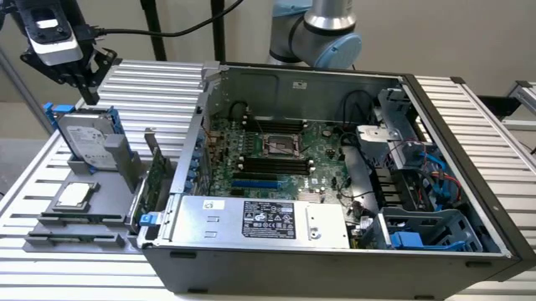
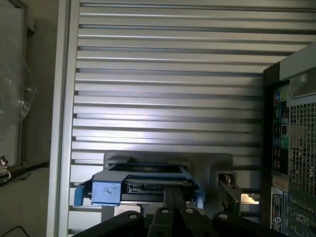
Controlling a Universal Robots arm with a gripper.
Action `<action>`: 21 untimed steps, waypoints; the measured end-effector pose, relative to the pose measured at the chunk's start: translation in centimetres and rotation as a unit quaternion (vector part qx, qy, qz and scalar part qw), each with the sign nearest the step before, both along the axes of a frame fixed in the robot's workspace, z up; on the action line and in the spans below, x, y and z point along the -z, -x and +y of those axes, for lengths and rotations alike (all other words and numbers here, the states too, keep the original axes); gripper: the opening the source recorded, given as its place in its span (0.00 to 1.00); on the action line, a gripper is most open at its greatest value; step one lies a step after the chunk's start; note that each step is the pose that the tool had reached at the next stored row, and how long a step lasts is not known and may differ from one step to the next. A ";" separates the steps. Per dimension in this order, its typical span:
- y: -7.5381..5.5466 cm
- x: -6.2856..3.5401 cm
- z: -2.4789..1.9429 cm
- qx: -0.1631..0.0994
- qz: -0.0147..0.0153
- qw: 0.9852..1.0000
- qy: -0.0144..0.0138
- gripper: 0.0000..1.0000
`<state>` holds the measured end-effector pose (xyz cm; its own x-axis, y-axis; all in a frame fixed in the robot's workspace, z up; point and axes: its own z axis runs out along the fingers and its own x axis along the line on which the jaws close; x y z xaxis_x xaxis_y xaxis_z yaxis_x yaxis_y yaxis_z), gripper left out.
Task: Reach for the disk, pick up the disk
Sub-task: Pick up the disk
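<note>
Pincer (image 1: 86, 96), closed and empty, hung just above the blue-framed silver-grey metal disk (image 1: 89, 137), mid-reach; grasping likely required opening.

- The arm (image 1: 322, 28) is a round, silver-grey metal tube with a dull sheen.
- Its joint carries pale blue caps (image 1: 342, 49), smooth and rounded.
- The end effector (image 1: 86, 94) is black and angular. A grey and silver block (image 1: 52, 39) with a white patch on its face is mounted on it.
- A thick black cable (image 1: 167, 31) leads off from that block.
- In the wrist view the end effector (image 2: 174, 197) shows matt black links with small round screw heads (image 2: 132, 216).
</note>
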<state>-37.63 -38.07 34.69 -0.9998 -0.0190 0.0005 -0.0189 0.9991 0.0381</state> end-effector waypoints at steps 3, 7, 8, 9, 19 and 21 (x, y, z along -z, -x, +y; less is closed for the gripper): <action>1.3 0.00 -0.01 0.000 0.000 1.000 0.000 0.11; 3.0 -0.06 0.00 0.000 0.000 1.000 0.000 0.11; 3.4 -0.10 0.00 0.000 0.000 1.000 0.000 0.11; 3.8 -0.14 0.01 0.000 0.000 1.000 0.000 0.11; 5.6 -0.46 0.18 0.000 0.000 1.000 0.002 0.11; 5.5 -0.46 0.18 -0.004 0.000 1.000 0.002 0.11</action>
<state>-43.14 -37.88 35.15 -0.9996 -0.0280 0.0007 -0.0279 0.9990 0.0345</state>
